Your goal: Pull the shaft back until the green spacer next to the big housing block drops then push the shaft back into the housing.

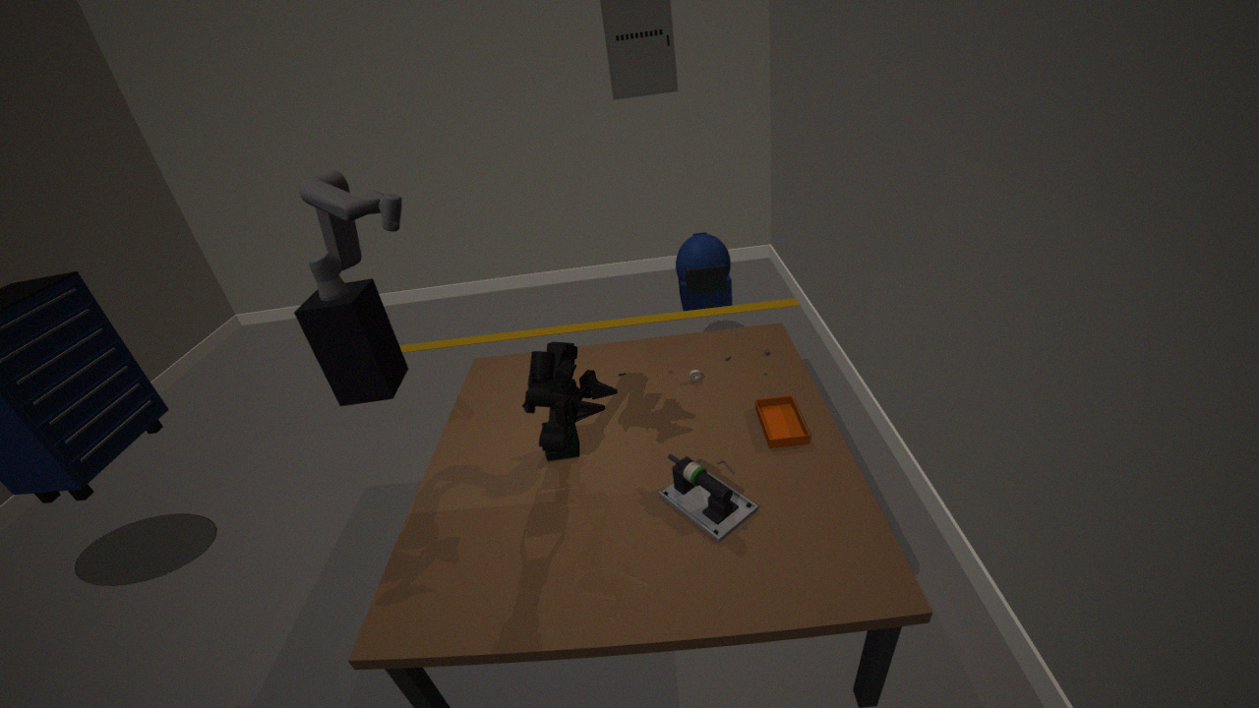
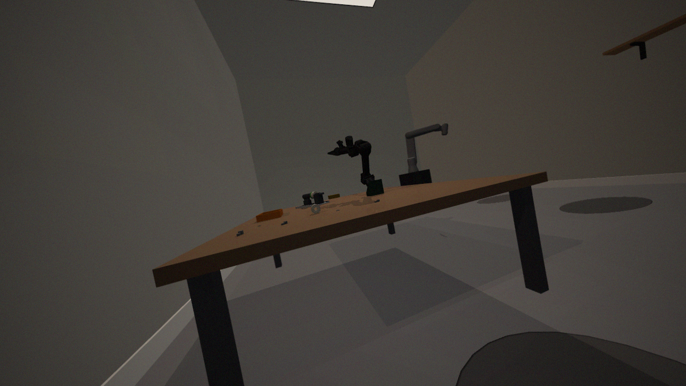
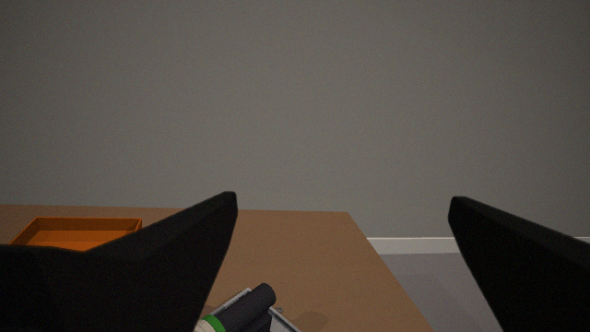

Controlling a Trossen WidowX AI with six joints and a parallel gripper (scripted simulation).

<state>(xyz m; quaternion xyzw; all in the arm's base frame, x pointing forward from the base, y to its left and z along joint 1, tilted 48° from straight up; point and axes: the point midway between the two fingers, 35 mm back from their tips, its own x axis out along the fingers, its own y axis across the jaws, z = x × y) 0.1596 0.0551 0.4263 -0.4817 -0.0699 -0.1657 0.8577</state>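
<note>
Wrist view, nearest first: gripper (image 1: 610, 399) (image 2: 330, 153) (image 3: 339, 205) open, its dark fingers wide apart at the lower left and lower right of the frame, nothing between them. The shaft assembly lies beyond and below the fingertips, at bottom centre, apart from both. Its dark cylindrical housing (image 1: 714, 489) (image 3: 249, 306) shows there, with the green spacer (image 1: 695, 476) (image 3: 214, 323) against its end and a cream spacer (image 1: 689, 470) (image 3: 203, 326) next along. Top view: the assembly sits right of and below the gripper in the frame, on a grey base plate (image 1: 736, 520) (image 3: 283, 322); the shaft (image 1: 674, 458) pokes out at the upper-left end. Hard to make out — the left finger and lower frame edge cut off the wrist view of the assembly, and in the exterior view it is small and dark; spacer boundaries cannot be read there. Surface: brown wooden table (image 1: 633, 563) (image 2: 431, 197) (image 3: 295, 254), carrying an orange tray (image 1: 783, 442) (image 2: 269, 215) (image 3: 88, 221), upper right of the assembly in the top view, plus a pale ring and small dark bits toward the far edge. Room, top view: blue drawer cabinet (image 1: 70, 379) at left, grey arm (image 1: 338, 233) (image 2: 411, 148) on a dark pedestal at upper left — yellow floor line behind the table, plain dim walls.
</note>
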